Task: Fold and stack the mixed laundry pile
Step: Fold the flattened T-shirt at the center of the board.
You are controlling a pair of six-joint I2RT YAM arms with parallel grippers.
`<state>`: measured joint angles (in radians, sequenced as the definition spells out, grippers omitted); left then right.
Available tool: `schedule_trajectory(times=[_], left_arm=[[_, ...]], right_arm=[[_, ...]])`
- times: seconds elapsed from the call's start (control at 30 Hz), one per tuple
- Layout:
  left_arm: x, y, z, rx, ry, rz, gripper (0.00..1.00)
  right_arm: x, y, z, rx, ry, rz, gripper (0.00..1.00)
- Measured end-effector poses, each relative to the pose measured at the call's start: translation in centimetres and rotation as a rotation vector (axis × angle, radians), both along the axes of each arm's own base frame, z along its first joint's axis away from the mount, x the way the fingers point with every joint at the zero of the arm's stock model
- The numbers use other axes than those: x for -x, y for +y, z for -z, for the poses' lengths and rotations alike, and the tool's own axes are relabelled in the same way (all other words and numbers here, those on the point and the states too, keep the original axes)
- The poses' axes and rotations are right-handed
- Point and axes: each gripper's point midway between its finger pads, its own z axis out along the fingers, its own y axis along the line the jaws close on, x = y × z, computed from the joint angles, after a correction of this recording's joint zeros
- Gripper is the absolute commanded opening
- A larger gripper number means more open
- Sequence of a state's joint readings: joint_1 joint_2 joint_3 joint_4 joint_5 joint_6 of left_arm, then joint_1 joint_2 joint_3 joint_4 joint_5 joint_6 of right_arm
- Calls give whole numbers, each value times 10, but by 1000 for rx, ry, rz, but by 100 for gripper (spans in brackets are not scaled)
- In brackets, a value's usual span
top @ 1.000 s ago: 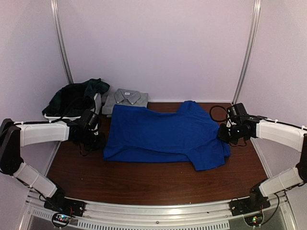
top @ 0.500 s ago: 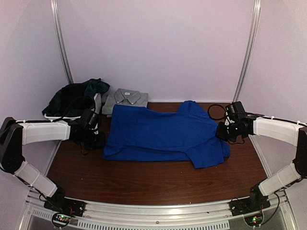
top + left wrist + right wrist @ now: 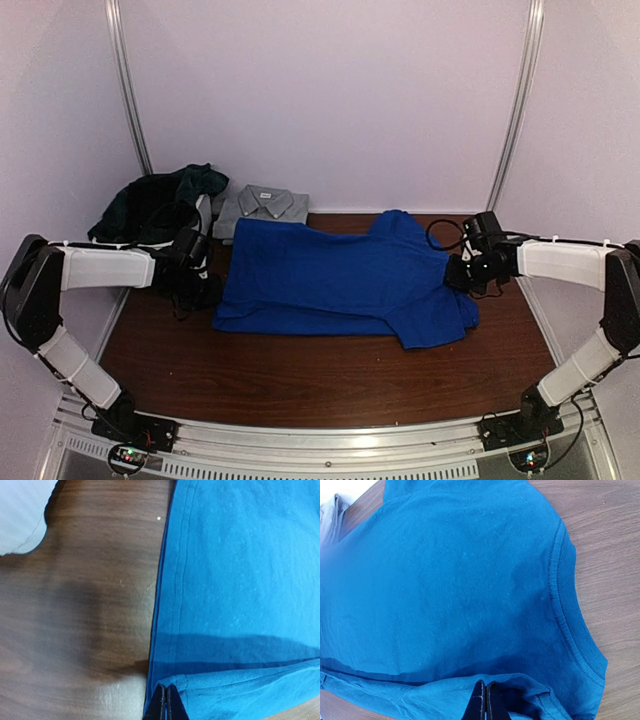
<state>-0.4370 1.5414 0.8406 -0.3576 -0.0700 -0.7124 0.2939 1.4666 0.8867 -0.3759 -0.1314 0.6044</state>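
We see the royal-blue T-shirt [image 3: 345,280] spread flat on the wooden table [image 3: 300,385], its long axis running left to right between the two arms; each end of it lies right at one claw. The left gripper [image 3: 198,290] sits at the shirt's left edge with its jaws pressed together, and its wrist view shows them pinching a turned-up corner of the blue cloth by the stitched hem [image 3: 165,704]. The right gripper [image 3: 463,275] sits at the shirt's right edge, its jaws likewise pressed together on a raised fold of the same cloth near the sleeve seam [image 3: 485,700]. Each arm is nearest its own end, so we judge that the coming fold turns on carrying both pinched edges together across the short axis, toward the far side or the near one (we cannot tell which from here).

At the rear left stands the white basket [image 3: 204,215]; a dark green garment [image 3: 160,198] is heaped in it and spills over its rim. Just beside the basket, on the table, lies a folded grey collared shirt [image 3: 263,204], touching the T-shirt's far edge.
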Motion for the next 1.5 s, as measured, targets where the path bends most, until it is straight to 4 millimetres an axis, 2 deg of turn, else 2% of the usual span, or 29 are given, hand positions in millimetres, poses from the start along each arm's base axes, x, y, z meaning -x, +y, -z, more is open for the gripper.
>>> schedule_trajectory(times=[0.13,0.17,0.27,0.4,0.47,0.67,0.73,1.0,1.2,1.3,1.4,1.5], left_arm=[[-8,0,1,1,-13,4,0],[-10,0,1,0,-15,4,3],[-15,1,0,-5,-19,4,18],[-19,5,-3,-14,-38,12,48],[-20,5,-9,-17,-61,26,54],[-17,0,-45,14,-167,96,54],[-16,-7,-48,32,-180,137,54],[-2,-34,-33,35,-144,251,52],[-1,-34,-10,15,-88,251,50],[0,-31,3,-6,-55,241,51],[-1,-28,6,-17,-52,231,52],[-2,-28,5,-20,-58,227,55]], right_arm=[[-5,1,0,-1,-6,-3,0],[-6,0,1,0,-7,-3,0],[-7,0,4,3,0,-4,0],[-10,0,10,7,3,-8,0],[-11,1,12,7,5,-12,0],[-13,3,12,-2,-1,-20,0],[-13,3,12,-4,0,-21,0],[-17,-4,11,0,-6,-9,0],[-23,-10,8,-4,-17,6,0],[-25,-9,15,1,-11,-3,0],[-26,-9,24,10,5,-9,0],[-26,-11,33,19,25,-11,20]])
